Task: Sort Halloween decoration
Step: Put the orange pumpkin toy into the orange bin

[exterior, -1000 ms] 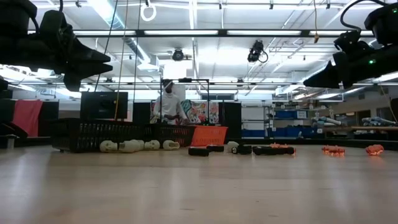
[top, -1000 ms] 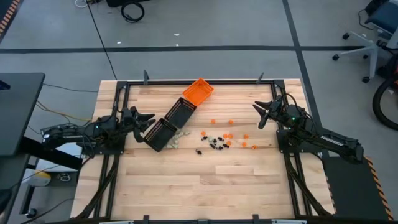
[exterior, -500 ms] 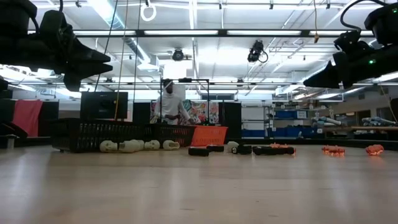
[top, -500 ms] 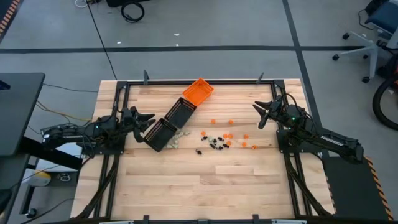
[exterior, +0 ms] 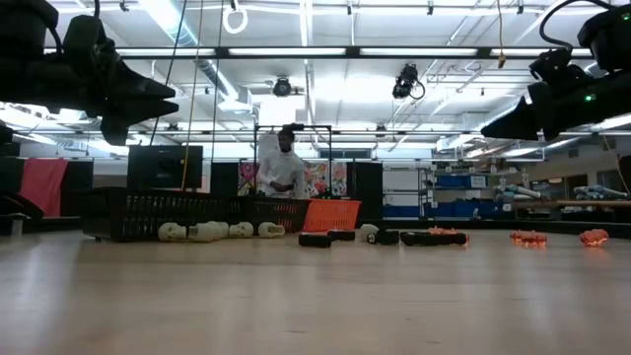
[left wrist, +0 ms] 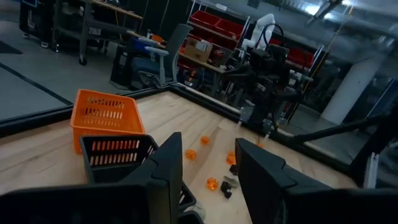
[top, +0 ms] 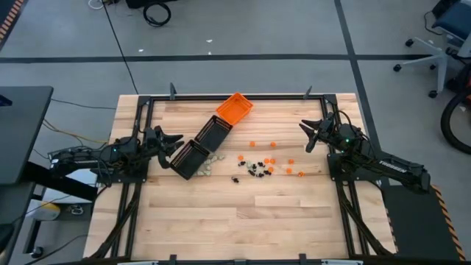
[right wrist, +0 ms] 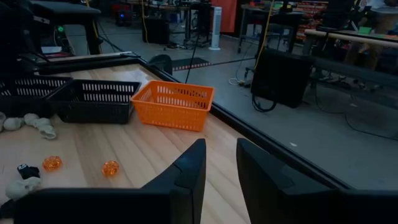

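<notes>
In the low view, bare bench [exterior: 296, 306] fills the foreground, and nothing lies on it close to the camera. Farther back, a row of Halloween decoration [exterior: 394, 237] stretches across mid-frame: whitish pieces [exterior: 202, 232] at left just in front of a black tray [exterior: 148, 215], small black ones near the centre, orange ones [exterior: 594, 237] toward the right edge. From above, the same trinkets lie loose at the centre of the frame, scattered rather than grouped, so sorting looks barely begun.

The three trays sit in a diagonal chain up and left of the scatter, the orange tray [top: 234, 107] farthest up, two black ones below it; this probably keeps one bin per colour within reach of both arms.

The left pincer [top: 173, 140] hangs at the left side, just beside the lower black tray, fingers spread and empty. The right pincer [top: 309, 132] hangs at the right, apart from the orange pieces, its fingers also parted with nothing between them. Both are raised off the wood, seemingly waiting.

In the room beyond, a person [exterior: 284, 168] stands.
</notes>
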